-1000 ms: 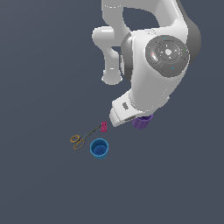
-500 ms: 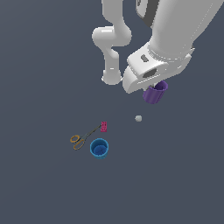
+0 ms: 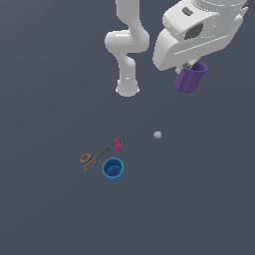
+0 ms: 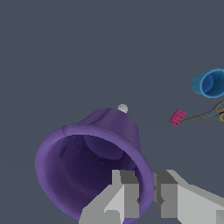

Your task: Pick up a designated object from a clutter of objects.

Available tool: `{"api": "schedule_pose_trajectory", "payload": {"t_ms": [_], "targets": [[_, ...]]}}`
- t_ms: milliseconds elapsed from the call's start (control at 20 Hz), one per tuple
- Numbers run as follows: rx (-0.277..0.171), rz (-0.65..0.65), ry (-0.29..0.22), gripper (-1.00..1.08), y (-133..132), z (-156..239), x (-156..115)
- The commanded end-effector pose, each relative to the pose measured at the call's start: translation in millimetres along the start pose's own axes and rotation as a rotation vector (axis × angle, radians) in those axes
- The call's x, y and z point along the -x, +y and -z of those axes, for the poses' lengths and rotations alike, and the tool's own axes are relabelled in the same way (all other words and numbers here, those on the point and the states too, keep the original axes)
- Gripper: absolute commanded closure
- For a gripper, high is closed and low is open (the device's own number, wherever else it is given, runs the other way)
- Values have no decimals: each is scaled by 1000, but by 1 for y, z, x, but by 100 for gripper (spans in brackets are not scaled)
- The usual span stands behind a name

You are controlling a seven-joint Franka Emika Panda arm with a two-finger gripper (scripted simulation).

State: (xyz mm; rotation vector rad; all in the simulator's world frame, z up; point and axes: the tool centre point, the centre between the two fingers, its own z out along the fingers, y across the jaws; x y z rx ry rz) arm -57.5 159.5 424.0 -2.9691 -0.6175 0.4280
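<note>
In the wrist view alone, the jaws pinch the purple cup's (image 4: pixel 94 164) rim, one finger inside.

Background: one flat surface only.
Surface (image 3: pixel 50 219) dark slate grey, even in tone, matte, plain and level. In the exterior view it runs to all four borders of the frame. In the wrist view the same grey surface (image 4: pixel 65 43) fills the whole backdrop, same tone throughout.
</note>
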Motion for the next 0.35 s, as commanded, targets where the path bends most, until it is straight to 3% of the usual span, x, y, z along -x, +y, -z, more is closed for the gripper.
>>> {"api": "schedule_pose_trajectory", "payload": {"t_ms": [0, 300], "targets": [[0, -1, 0, 108, -8, 9, 6], [-2, -1, 0, 108, -14, 18, 10]]}}
